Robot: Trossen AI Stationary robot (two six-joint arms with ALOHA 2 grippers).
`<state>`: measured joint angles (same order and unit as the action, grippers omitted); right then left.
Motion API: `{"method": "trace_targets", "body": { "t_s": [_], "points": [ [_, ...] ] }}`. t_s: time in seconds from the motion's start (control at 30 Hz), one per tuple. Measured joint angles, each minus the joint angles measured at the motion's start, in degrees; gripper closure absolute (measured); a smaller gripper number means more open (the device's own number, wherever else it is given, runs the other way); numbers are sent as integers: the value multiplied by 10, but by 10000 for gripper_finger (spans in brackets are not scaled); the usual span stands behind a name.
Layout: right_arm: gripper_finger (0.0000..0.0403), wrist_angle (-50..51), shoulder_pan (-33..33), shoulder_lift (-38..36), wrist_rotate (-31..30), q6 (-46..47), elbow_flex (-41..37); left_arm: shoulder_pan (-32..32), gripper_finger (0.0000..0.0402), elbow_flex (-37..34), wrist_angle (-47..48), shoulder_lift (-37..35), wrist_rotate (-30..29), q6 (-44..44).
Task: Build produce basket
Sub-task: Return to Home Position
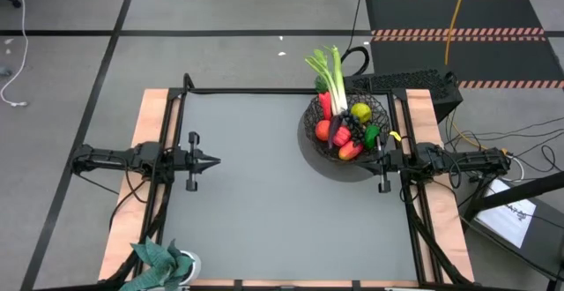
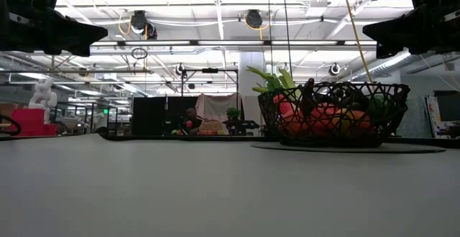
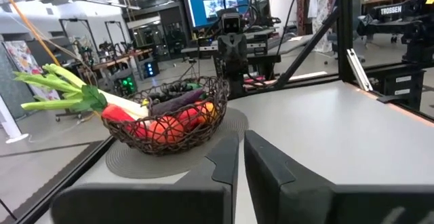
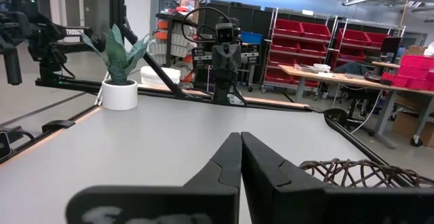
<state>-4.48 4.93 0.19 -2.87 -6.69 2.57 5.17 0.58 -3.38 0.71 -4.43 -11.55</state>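
Grey table (image 1: 264, 212) with wooden side strips; both arms are held raised at opposite edges, pointing inward at each other. At mid left edge the left gripper (image 1: 215, 160) sits well apart from everything. Its fingers (image 3: 224, 163) are pressed almost together with only a thin slit between, nothing held. At the right edge the right gripper (image 1: 377, 159) is just beside the basket rim; cannot tell if it touches. In the right wrist view its fingers lie flat against each other, gripping nothing.

The basket (image 1: 310, 122), a black wire bowl, stands upright at the far right part of the table on a round dark mat (image 1: 328, 164). All the produce is inside it:
- The leek (image 1: 335, 78) is biggest, white stalk in the bowl, green leaves sticking out over the far rim.
- A red piece (image 1: 325, 105) lies on one side of the stalk and a yellow fruit (image 1: 360, 112) on the other.
- The red-orange fruit (image 1: 323, 130) is on the pile's left.
- Dark grapes (image 1: 345, 133) are in the middle.
- A green fruit (image 1: 371, 135) is on the right.
- A rounded red-and-yellow fruit lies at the side nearest the right gripper.
- A purple eggplant (image 3: 178, 102) lies on top of the pile, seen from the left wrist.

A teal plant (image 1: 157, 257) in a white pot (image 1: 185, 267) sits at the near left corner, well apart from the basket
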Motion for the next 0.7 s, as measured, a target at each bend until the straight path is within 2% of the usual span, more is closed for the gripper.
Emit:
{"method": "trace_targets", "body": {
  "t_s": [0.7],
  "points": [
    [403,0,0,0,0,0,0,0,371,0,-2,0,0,0]
  ]
}}
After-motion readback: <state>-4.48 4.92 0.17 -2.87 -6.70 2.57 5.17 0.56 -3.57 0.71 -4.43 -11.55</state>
